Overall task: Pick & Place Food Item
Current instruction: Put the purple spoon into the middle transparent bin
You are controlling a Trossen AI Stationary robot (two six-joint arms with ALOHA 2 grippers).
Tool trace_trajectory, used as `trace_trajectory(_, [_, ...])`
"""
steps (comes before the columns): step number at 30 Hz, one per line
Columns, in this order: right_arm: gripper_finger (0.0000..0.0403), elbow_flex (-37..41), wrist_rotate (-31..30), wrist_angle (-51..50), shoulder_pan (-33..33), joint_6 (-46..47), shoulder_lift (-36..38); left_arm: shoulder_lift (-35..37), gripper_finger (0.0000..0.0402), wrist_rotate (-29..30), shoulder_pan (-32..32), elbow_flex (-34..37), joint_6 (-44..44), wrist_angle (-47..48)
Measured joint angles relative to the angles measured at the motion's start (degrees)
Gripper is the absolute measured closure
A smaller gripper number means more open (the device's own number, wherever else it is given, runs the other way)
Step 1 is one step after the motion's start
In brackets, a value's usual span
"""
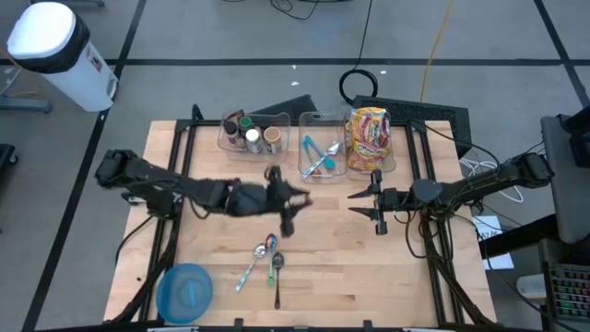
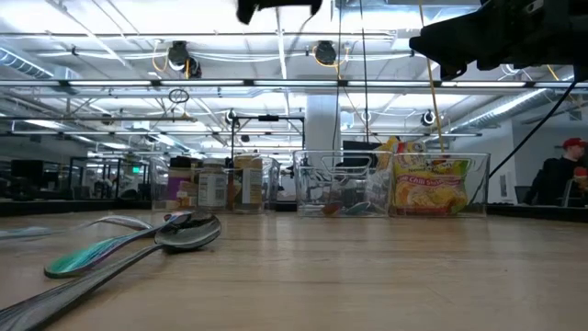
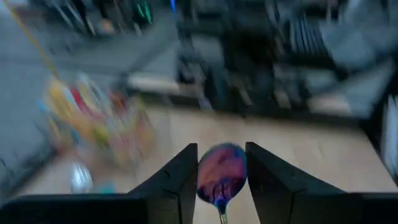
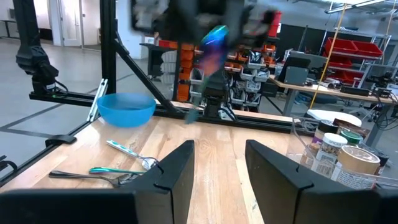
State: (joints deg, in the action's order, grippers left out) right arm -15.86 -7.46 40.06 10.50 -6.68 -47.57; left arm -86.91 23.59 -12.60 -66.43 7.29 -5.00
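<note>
Overhead, the left gripper point(image 1: 288, 205) hangs over the middle of the wooden table point(image 1: 406, 277), its arm stretched in from the left, and the right gripper point(image 1: 376, 205) waits just across from it, fingers parted with nothing between them. Three clear bins stand along the far edge: one with jars point(image 1: 249, 136), one with blue utensils point(image 1: 320, 154), and one holding the snack bag point(image 1: 369, 138), the food item, still in its bin. Loose spoons point(image 1: 262, 259) lie nearer the front, and a blue bowl point(image 1: 186, 291) sits at the front left corner.

From table height, the spoons point(image 2: 138, 241) sprawl in the foreground, and the yellow bag point(image 2: 430, 188) stands upright in its bin at the back. A person in a red cap point(image 2: 560, 175) sits far off at the right.

Past the left wrist, the two dark fingers point(image 3: 180, 180) are pinched narrowly on an iridescent spoon point(image 3: 221, 175), bowl upward.

Past the right wrist, open fingers point(image 4: 177, 171) frame bare wood; the left arm with its shiny spoon point(image 4: 214, 40) shows beyond, blurred.
</note>
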Motion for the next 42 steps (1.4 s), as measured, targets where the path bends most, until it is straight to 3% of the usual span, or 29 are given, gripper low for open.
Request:
trace_trajectory(5, [0.0268,0.0,0.0,0.0,0.0,0.0,0.0,0.0,0.0316,0.3,7.3,0.0,-3.5,-11.7])
trace_trajectory(11, [0.0268,0.0,0.0,0.0,0.0,0.0,0.0,-0.5,0.0392,-2.4,16.7,0.0,-5.6,-15.8])
trace_trajectory(19, [0.0268,0.0,0.0,-0.5,0.0,0.0,0.0,-4.4,0.0376,-4.2,26.3,0.0,-1.1,-12.9])
trace_trajectory(21, [0.0268,0.0,-0.5,-2.8,0.0,0.4,0.0,-5.1,0.0375,-6.7,27.1,0.0,1.8,-11.5])
trace_trajectory(26, [0.0257,0.0,-10.3,-11.0,-0.8,2.4,-1.7,-5.8,0.0374,-8.6,26.8,0.0,3.3,-7.9])
trace_trajectory(31, [0.0217,-2.3,-10.0,-17.7,-3.1,5.4,-8.1,-5.8,0.0373,-8.6,25.4,0.0,2.9,-7.1])
trace_trajectory(36, [0.0171,-5.0,-7.3,-20.0,-1.5,5.6,-18.5,-5.7,0.0373,-8.6,24.5,0.0,1.3,-6.8])
trace_trajectory(42, [0.0175,-5.9,-10.5,-17.3,0.0,5.5,-30.2,-5.7,0.0373,-8.6,24.0,0.0,0.3,-6.7])
